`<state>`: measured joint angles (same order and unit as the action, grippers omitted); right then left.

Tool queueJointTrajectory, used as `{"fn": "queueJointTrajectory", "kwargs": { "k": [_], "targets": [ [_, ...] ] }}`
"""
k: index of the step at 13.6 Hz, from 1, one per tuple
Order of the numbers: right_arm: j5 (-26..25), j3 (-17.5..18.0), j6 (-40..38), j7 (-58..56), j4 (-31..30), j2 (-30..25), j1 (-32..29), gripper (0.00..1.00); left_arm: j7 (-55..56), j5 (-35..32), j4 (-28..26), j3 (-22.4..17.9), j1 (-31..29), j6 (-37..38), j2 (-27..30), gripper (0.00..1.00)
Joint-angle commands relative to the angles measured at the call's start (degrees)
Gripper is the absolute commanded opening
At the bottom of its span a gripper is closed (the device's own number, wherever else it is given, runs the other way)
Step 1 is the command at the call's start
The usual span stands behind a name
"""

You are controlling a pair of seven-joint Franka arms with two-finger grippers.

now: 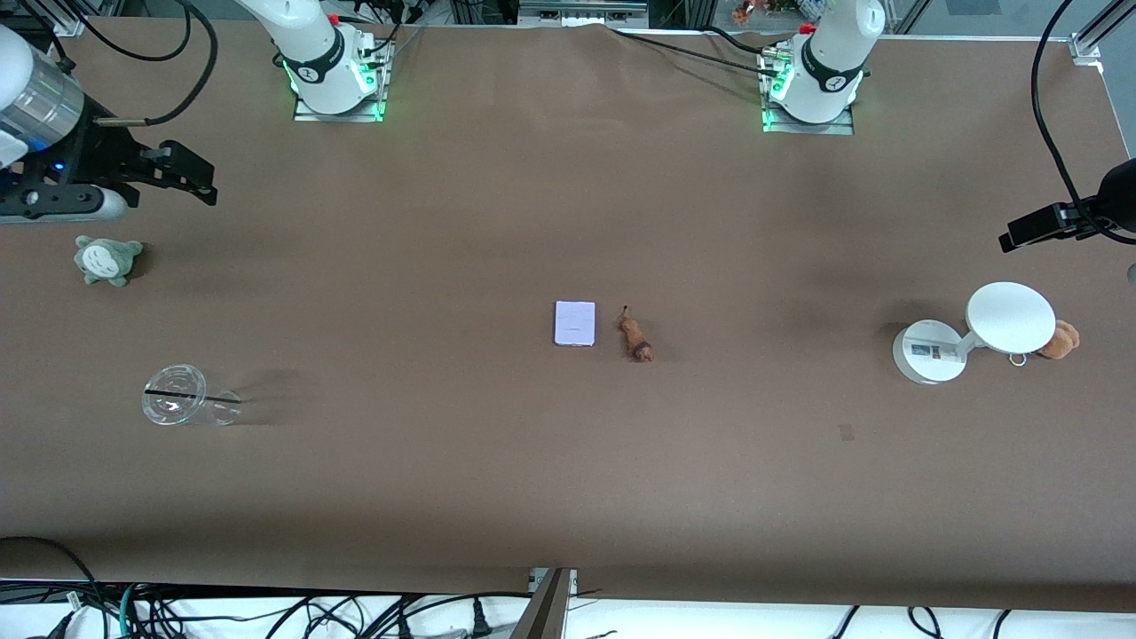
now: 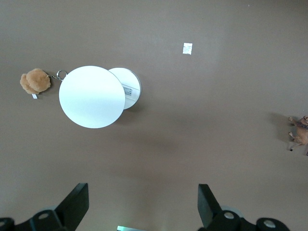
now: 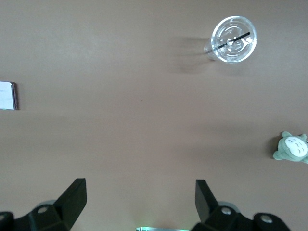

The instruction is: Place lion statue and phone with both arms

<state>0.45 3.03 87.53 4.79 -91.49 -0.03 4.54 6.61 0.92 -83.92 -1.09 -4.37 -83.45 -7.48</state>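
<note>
We hold both tools high and spread, the left tool [image 2: 142, 204] over the white stand [image 1: 932, 353], the right tool [image 3: 139, 204] over bare tabletop [image 1: 444, 479]. The phone [image 1: 574, 322] and lion statue [image 1: 635, 338] lie just beside each other mid-tabletop, 1 per arm.

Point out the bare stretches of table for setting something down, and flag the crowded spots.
Bare cloth runs between the clear cup and the phone, and between the lion statue and the white stand. The strip nearest the front camera is also bare. Crowded: phone and statue lie close together mid-table; the orange plush sits beside the stand; the grey-green plush lies near the right claw.
</note>
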Motion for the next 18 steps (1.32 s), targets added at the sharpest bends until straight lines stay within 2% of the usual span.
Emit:
{"fn": "queueJointTrajectory", "kwargs": {
  "k": [1,14,16,18],
  "targets": [
    [-0.3,-0.1,0.5,0.7,0.6,0.6,0.9,1.00,0.2,1.1,2.2,-0.3,0.0,1.2,-1.1,1.00],
    [-1.1,-0.7,-0.4,0.6,2.5,1.5,1.8,1.00,0.2,1.2,2.6,-0.2,0.7,1.3,-2.2,1.00],
    [-1.2,-2.0,-1.5,0.3,2.5,1.4,1.8,1.00,0.5,1.2,3.1,0.9,0.9,1.2,-2.8,1.00],
    [-1.2,-1.9,-1.1,0.3,2.5,1.5,1.9,1.00,3.4,4.9,3.1,2.4,0.9,0.6,-4.3,1.00]
  ]
}}
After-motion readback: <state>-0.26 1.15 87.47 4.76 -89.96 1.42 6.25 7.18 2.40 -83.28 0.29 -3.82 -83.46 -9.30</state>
